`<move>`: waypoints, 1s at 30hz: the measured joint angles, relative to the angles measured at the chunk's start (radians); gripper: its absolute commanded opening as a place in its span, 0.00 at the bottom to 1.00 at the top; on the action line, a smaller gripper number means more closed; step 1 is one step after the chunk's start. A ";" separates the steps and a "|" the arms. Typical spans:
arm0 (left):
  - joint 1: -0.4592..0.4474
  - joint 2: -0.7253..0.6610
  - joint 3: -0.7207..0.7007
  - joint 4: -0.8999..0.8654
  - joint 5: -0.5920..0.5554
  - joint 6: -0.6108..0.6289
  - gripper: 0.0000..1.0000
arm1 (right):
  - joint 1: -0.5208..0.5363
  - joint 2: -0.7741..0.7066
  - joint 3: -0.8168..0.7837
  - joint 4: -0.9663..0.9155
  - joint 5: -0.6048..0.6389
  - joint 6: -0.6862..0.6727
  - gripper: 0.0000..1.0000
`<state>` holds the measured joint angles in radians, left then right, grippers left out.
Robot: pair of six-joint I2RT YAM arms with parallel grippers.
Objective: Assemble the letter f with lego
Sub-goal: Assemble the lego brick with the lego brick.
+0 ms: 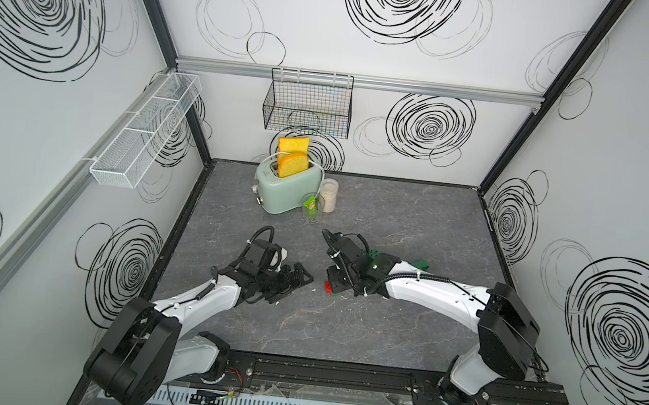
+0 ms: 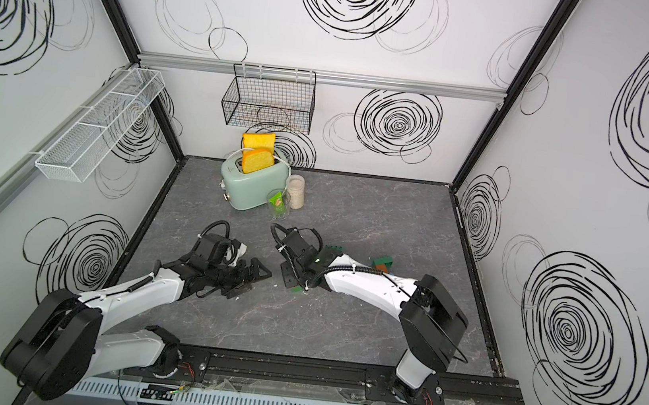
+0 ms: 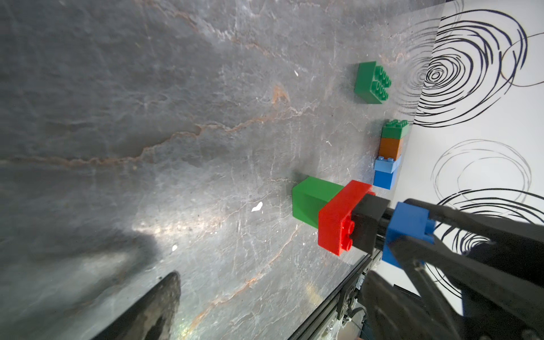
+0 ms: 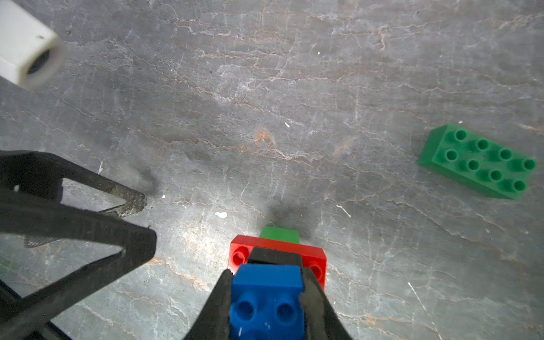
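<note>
1. Currently the right gripper (image 4: pixel 267 275) is clamping the blue brick (image 4: pixel 266 303) atop a stack (image 3: pixel 338 217), over a black brick (image 4: pixel 275 257), a red brick (image 4: pixel 315 259) and a green bottom brick (image 4: pixel 279 234).
2. That stack is standing upright near the middle of the gray table (image 4: pixel 265 88), its green bottom brick touching the surface.
3. A loose green brick (image 4: pixel 477 162) is lying studs up, well apart.
4. A second stack (image 3: pixel 390 150) is lying on its side farther right.
5. The left gripper (image 4: pixel 147 220) is gaping wide nearby, holding nothing.
</note>
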<state>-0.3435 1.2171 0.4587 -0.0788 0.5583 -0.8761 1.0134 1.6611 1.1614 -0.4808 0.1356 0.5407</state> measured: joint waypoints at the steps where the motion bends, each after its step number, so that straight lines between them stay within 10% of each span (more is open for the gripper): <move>1: 0.000 0.000 0.000 -0.002 0.000 0.001 0.98 | 0.002 0.002 0.004 -0.006 0.004 0.006 0.27; 30: 0.017 0.000 0.006 -0.038 0.003 0.031 0.98 | 0.051 -0.037 -0.050 0.029 0.063 0.059 0.28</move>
<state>-0.3267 1.2171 0.4644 -0.1165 0.5617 -0.8452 1.0645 1.6238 1.1114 -0.4515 0.1982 0.5995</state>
